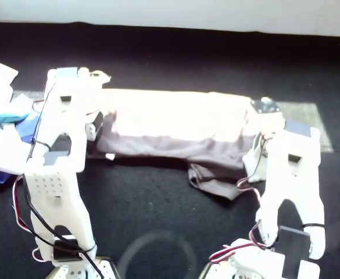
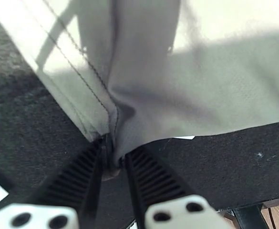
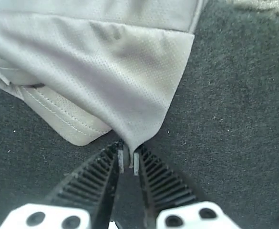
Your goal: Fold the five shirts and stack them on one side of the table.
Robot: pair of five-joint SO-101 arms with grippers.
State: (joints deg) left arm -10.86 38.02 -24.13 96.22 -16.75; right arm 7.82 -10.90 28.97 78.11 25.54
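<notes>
Grey, finely perforated fabric: the shirt (image 1: 175,131) is spread as a long band across the far half of the table (image 1: 158,226), whose surface is covered in a dark, felt-like material. The far strip of the band is lit by sun, and the near strip lies in shade.

The left arm (image 1: 56,174) is extended from its base at the near edge out to the band's left end, with the wrist pitched down. The left end effector (image 2: 114,152) is closed to a narrow gap on a stitched, doubled edge of the shirt, and the cloth is gathered into a crease between the ribbed fingers (image 2: 149,176).

The right arm (image 1: 289,174) is likewise extended from the near edge to the band's right end. The right end effector (image 3: 128,157) is pinched on the tip of a pointed corner of the shirt, just above the table. A hemmed flap (image 1: 216,180) lies beside that corner, drooping toward the near side.

A pile of white and blue cloth (image 1: 1,128) lies at the table's left edge, beside the left arm. It may be made up of further shirts, though this cannot be told.
</notes>
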